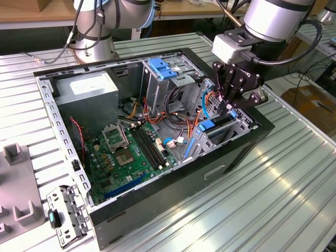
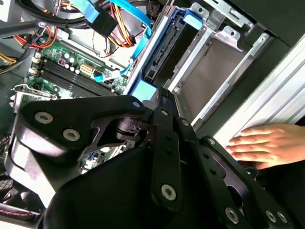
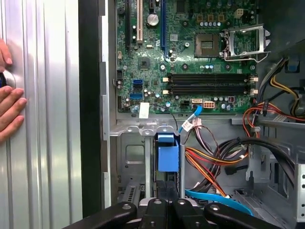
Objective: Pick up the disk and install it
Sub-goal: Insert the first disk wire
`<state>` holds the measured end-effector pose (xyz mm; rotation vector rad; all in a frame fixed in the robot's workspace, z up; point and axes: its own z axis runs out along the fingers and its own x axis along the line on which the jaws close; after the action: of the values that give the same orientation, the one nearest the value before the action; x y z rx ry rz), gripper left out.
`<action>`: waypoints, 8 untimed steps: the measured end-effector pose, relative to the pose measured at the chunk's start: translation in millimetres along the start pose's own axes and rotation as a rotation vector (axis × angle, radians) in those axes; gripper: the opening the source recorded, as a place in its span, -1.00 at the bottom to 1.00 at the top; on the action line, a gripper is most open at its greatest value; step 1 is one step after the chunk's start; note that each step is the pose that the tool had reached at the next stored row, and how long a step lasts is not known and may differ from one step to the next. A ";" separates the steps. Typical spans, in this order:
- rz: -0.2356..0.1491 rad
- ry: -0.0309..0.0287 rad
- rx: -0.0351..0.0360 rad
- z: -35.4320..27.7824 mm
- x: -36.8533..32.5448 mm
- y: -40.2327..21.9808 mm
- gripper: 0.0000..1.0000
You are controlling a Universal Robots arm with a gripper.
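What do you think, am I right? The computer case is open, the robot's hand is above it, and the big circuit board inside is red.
Almost. The circuit board is green, not red, and the exterior view shows that plainly. The rest stands: the computer case is open and the robot's hand is above it.

Blue-railed disk point(image 3: 167, 157) on edge in bay point(image 3: 136, 157)

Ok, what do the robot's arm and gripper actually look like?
The arm is a thick silver-grey tube with a pale grey box at the wrist and a black cable looping alongside. The gripper is black, made of flat linked bars joined by silver screws.
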<state>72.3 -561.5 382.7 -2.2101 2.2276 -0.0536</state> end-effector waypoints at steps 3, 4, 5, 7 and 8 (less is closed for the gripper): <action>-0.009 -0.0003 0.0002 -7.9 0.2 -0.3 -0.79; -0.012 -0.0005 -0.0011 -7.8 0.1 -4.6 -0.79; -0.015 -0.0004 -0.0037 -7.5 0.0 -16.5 -0.79; -0.018 -0.0005 -0.0064 -6.9 -0.6 -33.4 -0.79; -0.019 -0.0005 -0.0067 -6.6 -0.8 -37.2 -0.79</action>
<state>109.2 -560.9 390.3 -2.2350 2.2095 -0.0458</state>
